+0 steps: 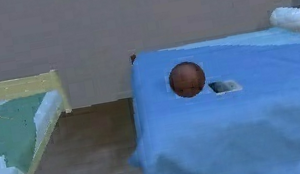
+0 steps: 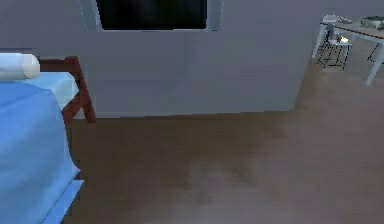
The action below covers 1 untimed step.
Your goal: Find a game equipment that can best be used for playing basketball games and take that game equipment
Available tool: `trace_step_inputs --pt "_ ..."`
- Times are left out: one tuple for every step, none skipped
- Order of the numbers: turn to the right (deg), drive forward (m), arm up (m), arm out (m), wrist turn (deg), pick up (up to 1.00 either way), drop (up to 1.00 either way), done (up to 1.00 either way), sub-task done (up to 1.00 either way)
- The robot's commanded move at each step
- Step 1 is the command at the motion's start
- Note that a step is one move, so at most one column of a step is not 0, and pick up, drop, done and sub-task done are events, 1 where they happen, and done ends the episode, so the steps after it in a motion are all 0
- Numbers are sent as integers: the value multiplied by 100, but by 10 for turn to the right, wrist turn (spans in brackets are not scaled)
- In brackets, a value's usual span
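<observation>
On the blue bed (image 1: 265, 121) straight ahead sits the ball (image 1: 188, 79). It is round and brown-orange, like a basketball. It rests on the cover, a little right of the middle of the forward view. Just beside it, toward that view's right, lies a small dark flat thing (image 1: 224, 87). I cannot tell what that is. White pillows (image 1: 299, 17) lie at the bed's far end, well apart from the ball. A green bed (image 1: 8, 129) stands at the forward view's left, with brown floor (image 1: 89, 156) between the two beds.

Out on the arm's side, a blue bed edge shows at the arm side view's left, with a dark red headboard (image 2: 78, 88). It is most likely the same bed. Past it are bare floor, a grey wall (image 2: 200, 70), a dark window (image 2: 150, 12) and a table (image 2: 355, 32) far off at that view's right.

How the hand stands, I cannot tell.

What matters now is this: the ball lies in front of the robot, but the arm reaches out sideways. So I think the robot must roll closer and then turn until the ball is on the arm's side. The ball is round, so it has no long way, and the hand could come at it from any side. It sits in from the bed's edge, so the arm will likely need to stretch over the cover. A bump could make the ball roll away.
</observation>
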Motion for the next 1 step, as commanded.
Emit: trace_step_inputs --pt "120 0 0 0 0 0 0 0 0"
